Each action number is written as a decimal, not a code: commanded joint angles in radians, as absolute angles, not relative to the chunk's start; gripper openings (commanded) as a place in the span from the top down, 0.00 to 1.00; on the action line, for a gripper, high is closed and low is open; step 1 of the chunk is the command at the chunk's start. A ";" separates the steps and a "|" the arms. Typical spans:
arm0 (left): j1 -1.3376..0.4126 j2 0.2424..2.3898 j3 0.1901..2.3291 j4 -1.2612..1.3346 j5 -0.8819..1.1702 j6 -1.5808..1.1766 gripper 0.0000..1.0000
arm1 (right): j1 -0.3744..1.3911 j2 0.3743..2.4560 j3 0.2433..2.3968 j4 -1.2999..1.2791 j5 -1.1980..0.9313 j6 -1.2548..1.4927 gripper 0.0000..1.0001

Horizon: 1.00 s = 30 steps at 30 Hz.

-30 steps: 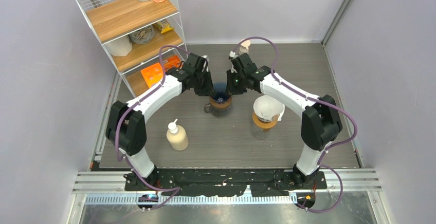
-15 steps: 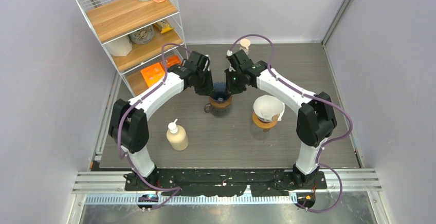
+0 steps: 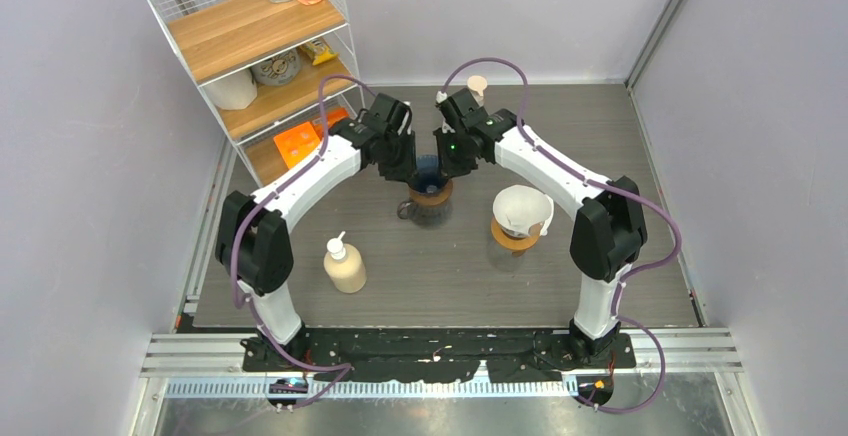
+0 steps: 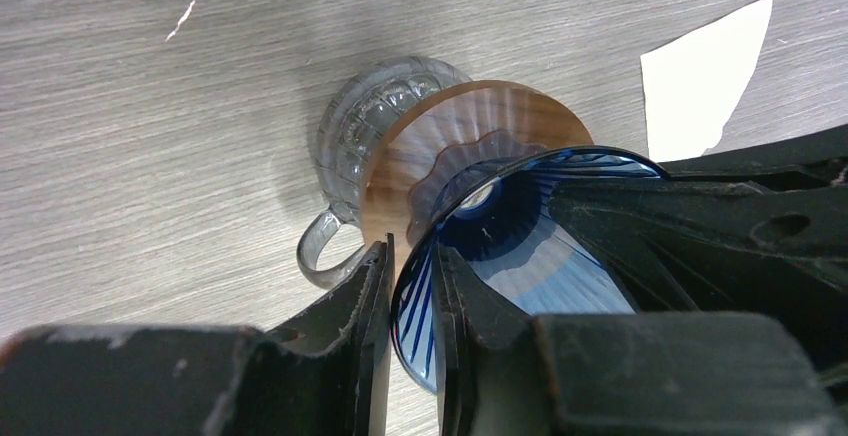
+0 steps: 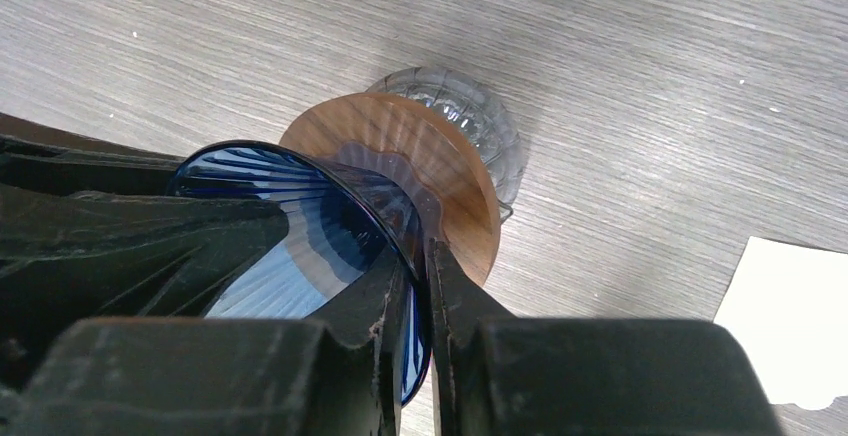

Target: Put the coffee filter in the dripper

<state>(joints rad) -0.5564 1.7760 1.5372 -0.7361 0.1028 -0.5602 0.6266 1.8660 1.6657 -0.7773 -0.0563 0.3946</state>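
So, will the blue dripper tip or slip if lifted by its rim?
Probably slippery: the blue dripper looks like smooth glass, so a rim pinch may slide. Likely tippy too: wide cone perched on a small glass mug.

The blue, see-through ribbed dripper cone (image 4: 520,236) has a glossy sheen, glass or clear plastic, I cannot tell which. The round brown collar (image 4: 440,136) under it is smooth wood with a fine grain. The clear mug (image 4: 365,131) beneath is shiny, faceted glass. The grey tabletop (image 4: 150,106) looks matt and wood-grained. A flat white sheet of paper (image 4: 705,76) looks dull and smooth.
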 commanded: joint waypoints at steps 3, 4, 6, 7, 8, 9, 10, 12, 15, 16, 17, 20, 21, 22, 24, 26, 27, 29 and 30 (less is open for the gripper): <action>-0.560 1.758 1.612 -0.729 0.086 -0.529 0.70 | 0.630 1.858 1.718 -0.810 -0.021 0.378 0.82; -0.560 1.755 1.614 -0.728 0.085 -0.528 0.70 | 0.629 1.857 1.718 -0.810 -0.023 0.378 0.81; -0.560 1.751 1.619 -0.727 0.085 -0.528 0.70 | 0.629 1.855 1.720 -0.810 -0.026 0.377 0.80; -0.560 1.748 1.622 -0.727 0.083 -0.527 0.69 | 0.629 1.854 1.720 -0.809 -0.028 0.377 0.80; -0.560 1.747 1.626 -0.727 0.082 -0.527 0.69 | 0.629 1.854 1.720 -0.808 -0.033 0.378 0.79; -0.559 1.744 1.627 -0.727 0.082 -0.527 0.67 | 0.628 1.853 1.719 -0.808 -0.036 0.379 0.79; -0.560 1.742 1.629 -0.726 0.082 -0.527 0.66 | 0.629 1.851 1.717 -0.803 -0.047 0.380 0.79; -0.560 1.740 1.629 -0.724 0.082 -0.527 0.65 | 0.629 1.848 1.714 -0.798 -0.059 0.386 0.76; -0.560 1.736 1.629 -0.729 0.081 -0.525 0.62 | 0.629 1.845 1.712 -0.795 -0.065 0.390 0.72; -0.560 1.733 1.629 -0.727 0.080 -0.525 0.60 | 0.629 1.842 1.712 -0.794 -0.064 0.390 0.70; -0.559 1.729 1.627 -0.727 0.079 -0.525 0.56 | 0.628 1.841 1.714 -0.793 -0.064 0.391 0.69; -0.560 1.709 1.627 -0.726 0.077 -0.520 0.46 | 0.629 1.825 1.720 -0.789 -0.063 0.393 0.62; -0.560 1.700 1.629 -0.724 0.074 -0.517 0.42 | 0.629 1.817 1.727 -0.787 -0.056 0.393 0.60; -0.560 1.688 1.629 -0.723 0.072 -0.513 0.38 | 0.628 1.813 1.732 -0.787 -0.052 0.392 0.59; -0.560 1.655 1.632 -0.716 0.067 -0.506 0.26 | 0.627 1.796 1.752 -0.788 -0.033 0.385 0.53; -0.560 1.609 1.626 -0.700 0.065 -0.486 0.04 | 0.625 1.772 1.776 -0.791 -0.011 0.379 0.44; -0.560 1.580 1.614 -0.688 0.061 -0.480 0.01 | 0.625 1.749 1.789 -0.791 -0.007 0.376 0.36; -0.560 1.490 1.574 -0.646 0.039 -0.466 0.00 | 0.622 1.708 1.794 -0.785 0.041 0.375 0.25; -0.560 1.450 1.548 -0.625 0.027 -0.459 0.00 | 0.620 1.690 1.791 -0.781 0.069 0.377 0.21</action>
